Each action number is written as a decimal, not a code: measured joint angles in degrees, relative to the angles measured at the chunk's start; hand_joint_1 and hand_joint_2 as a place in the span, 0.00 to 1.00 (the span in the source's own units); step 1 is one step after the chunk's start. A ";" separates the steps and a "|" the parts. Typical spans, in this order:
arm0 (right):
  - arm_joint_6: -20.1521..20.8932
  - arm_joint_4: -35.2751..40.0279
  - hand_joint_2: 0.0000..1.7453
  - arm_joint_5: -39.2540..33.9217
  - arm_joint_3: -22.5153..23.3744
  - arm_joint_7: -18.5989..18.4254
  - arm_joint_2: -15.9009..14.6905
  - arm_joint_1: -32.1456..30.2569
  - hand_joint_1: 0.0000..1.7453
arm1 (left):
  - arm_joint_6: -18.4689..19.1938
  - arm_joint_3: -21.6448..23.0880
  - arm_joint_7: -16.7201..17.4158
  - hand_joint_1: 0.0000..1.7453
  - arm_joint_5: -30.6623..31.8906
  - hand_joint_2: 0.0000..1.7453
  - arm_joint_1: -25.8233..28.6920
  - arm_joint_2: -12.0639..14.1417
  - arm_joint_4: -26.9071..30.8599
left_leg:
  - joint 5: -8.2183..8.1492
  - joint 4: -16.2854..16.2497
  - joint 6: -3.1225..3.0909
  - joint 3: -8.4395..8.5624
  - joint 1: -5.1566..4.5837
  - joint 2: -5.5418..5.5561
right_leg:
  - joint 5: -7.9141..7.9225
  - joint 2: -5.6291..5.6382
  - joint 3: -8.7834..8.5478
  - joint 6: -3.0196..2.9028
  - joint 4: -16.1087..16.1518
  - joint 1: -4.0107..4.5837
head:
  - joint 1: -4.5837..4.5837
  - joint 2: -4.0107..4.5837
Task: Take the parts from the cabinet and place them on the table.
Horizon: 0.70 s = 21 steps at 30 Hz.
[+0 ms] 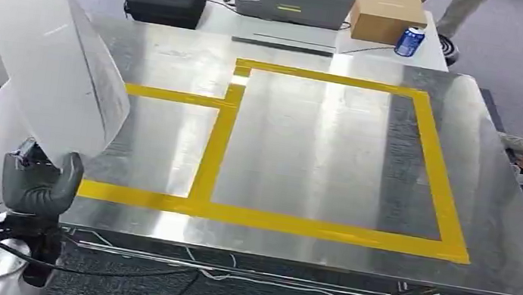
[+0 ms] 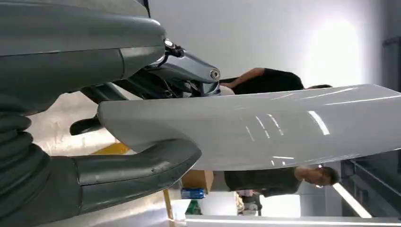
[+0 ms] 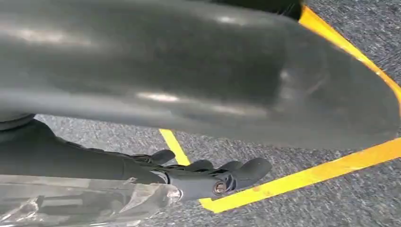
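White curved plastic panel is grasped by the left hand, fingers clenched on its lower edge; its long axis rises beside the steel bench, just left of it. The right hand hangs released.

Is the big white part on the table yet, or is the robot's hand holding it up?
Held up. The left hand grips the white part by its lower end, beside the metal table, not resting on it.

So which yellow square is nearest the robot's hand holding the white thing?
The small taped square on the left, right beside the left hand gripping the white part; the big taped rectangle lies farther right.
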<state>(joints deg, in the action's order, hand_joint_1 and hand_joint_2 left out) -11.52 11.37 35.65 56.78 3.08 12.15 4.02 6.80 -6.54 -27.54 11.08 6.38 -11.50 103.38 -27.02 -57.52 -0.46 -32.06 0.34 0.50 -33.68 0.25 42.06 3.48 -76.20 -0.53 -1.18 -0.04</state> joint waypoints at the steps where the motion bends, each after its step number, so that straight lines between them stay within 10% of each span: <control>1: 0.00 0.00 0.00 0.00 0.00 0.00 0.00 -0.01 0.00 | 0.09 0.00 0.00 1.00 -0.15 1.00 0.02 0.00 0.00 | -0.44 0.00 0.04 0.64 -0.09 0.19 | 2.84 0.03 -0.82 -0.33 3.06 0.15 | 0.09 0.00; 3: 0.00 0.00 0.00 0.00 0.00 0.00 0.00 0.01 0.00 | 0.09 0.00 0.00 1.00 -0.26 1.00 -0.01 0.00 0.00 | -1.46 0.00 0.27 2.18 -0.15 0.27 | 9.56 0.08 -4.48 -1.22 13.15 0.53 | 0.13 0.00; 10: -0.24 0.00 0.00 0.07 0.00 0.02 0.02 0.11 0.00 | 0.28 -0.02 0.74 1.00 -0.42 1.00 -0.27 0.09 -0.09 | -3.43 -0.90 2.61 2.29 -0.32 0.14 | 8.97 0.22 -7.12 -2.62 17.48 0.48 | -0.21 0.00; 14: -0.17 0.00 0.00 0.13 0.00 0.02 0.02 0.26 0.00 | 0.31 -0.15 1.18 1.00 -0.48 1.00 -0.44 0.57 -0.77 | -8.78 -16.28 3.41 -7.38 -0.03 0.12 | 8.31 0.14 -7.62 -3.26 17.57 0.42 | -0.35 0.00; 16: -0.13 0.00 0.00 0.18 0.00 0.02 0.02 0.16 0.00 | 0.28 -0.50 1.86 1.00 -0.35 1.00 -0.61 0.88 -1.29 | -5.00 -14.40 3.52 -7.72 0.14 0.11 | 7.85 0.27 -8.23 -3.11 17.57 0.35 | -0.35 0.00; 18: 0.00 0.00 0.00 0.42 0.00 0.00 0.02 0.18 0.00 | 0.22 -1.29 3.08 1.00 0.44 1.00 -1.51 1.64 -2.43 | 1.74 -5.36 3.65 -4.37 0.32 -0.03 | 7.28 0.35 -9.14 -2.64 17.55 0.12 | -0.35 0.00; 21: 0.00 0.00 0.00 0.70 0.00 -0.20 0.00 0.40 0.00 | 0.06 -2.58 4.94 1.00 2.20 1.00 -3.36 2.69 -4.67 | 2.27 -0.04 2.53 -2.30 0.28 -0.23 | 6.68 0.40 -9.06 -1.77 17.34 0.65 | -0.16 0.00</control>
<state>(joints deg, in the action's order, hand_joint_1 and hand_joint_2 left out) -11.52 11.37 36.35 56.78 2.88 12.15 4.42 6.86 -9.11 -22.60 13.28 3.02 -8.81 98.71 -24.75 -57.56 2.08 -34.36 0.62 0.27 -27.00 0.64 33.00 1.72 -58.86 0.11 -1.34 -0.04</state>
